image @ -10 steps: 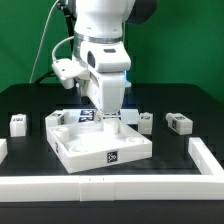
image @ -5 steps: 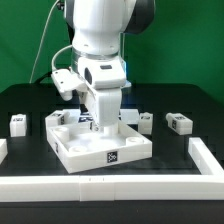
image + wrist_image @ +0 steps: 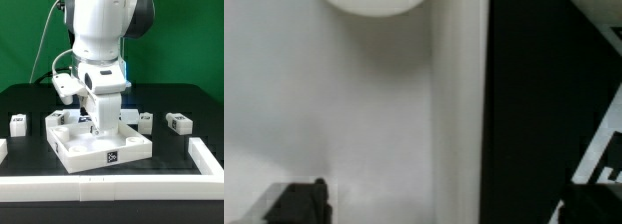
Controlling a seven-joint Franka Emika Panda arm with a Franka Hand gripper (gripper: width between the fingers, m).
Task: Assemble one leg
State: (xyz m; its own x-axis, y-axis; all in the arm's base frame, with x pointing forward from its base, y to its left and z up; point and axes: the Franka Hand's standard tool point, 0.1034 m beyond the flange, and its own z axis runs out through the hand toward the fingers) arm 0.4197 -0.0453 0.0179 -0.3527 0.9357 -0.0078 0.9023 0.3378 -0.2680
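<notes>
So, arm: the white Panda arm [image 3: 100, 40] stood over the middle of the black table [image 3: 30, 100], wrist pointing straight down.
Gripper: the gripper [image 3: 104, 126] [image 3: 452, 190] hung low over the back half of the tray; its tips were hard to make out in the exterior view.
Fingers: in the wrist view one dark finger [image 3: 295, 203] sat at one edge of the picture and a second dark shape at the opposite edge. They looked spread wide, and I couldn't see them pinching anything.
Between the fingers: just a blurry white surface next to a wide black band, plus a pale round blob [image 3: 375, 5]. All of it was too out of focus to name.
Tray: the white square tray [image 3: 75, 148] with raised rims lay flat on the table, with a black-and-white tag [image 3: 112, 156] on its near wall.
Near leg: the near leg [image 3: 145, 122], a small chunky white block, sat on the table just beside the tray on the exterior view's right, with the gripper not touching it.
Far leg: the far leg [image 3: 178, 122] sat further toward the exterior view's right, apart from the near one.
Lone leg: the lone leg [image 3: 17, 123] sat well apart from the tray on the exterior view's left.
Front bar: a long white front bar [image 3: 110, 186] ran along the near edge of the table.
Side bar: a shorter side bar [image 3: 205, 155] lay at the exterior view's right.
</notes>
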